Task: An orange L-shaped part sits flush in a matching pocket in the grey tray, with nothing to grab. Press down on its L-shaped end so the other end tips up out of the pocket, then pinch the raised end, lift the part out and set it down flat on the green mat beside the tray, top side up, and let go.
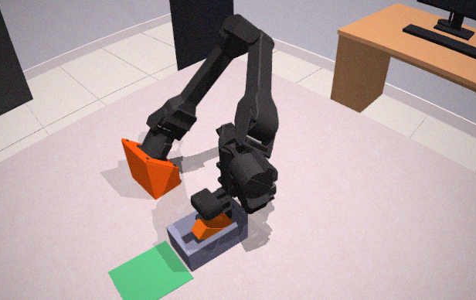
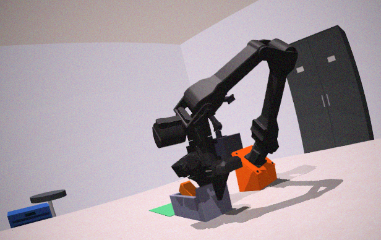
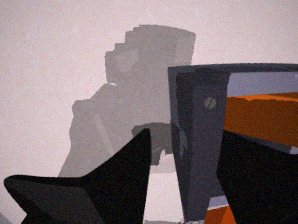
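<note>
The orange L-shaped part (image 1: 200,231) (image 2: 187,188) (image 3: 262,120) is tipped in the grey tray (image 1: 219,252) (image 2: 185,208) (image 3: 190,150). Its end towards the green mat (image 1: 146,272) (image 2: 164,210) is raised out of the pocket, above the tray rim in the exterior view. My gripper (image 3: 176,131) is partly open at the tray's far end, with the tray's end wall between the fingers. One finger stands outside the tray wall; the other reaches inside over the L-shaped end. That fingertip and its contact with the part are hidden. The mat lies flat and bare beside the tray.
The arm's orange base (image 1: 146,170) (image 2: 256,176) stands behind the tray. The tray's end wall stands between my two fingers, close to both. The forearm and wrist hang low over the tray's far end. A wooden desk (image 1: 378,35) is in the background.
</note>
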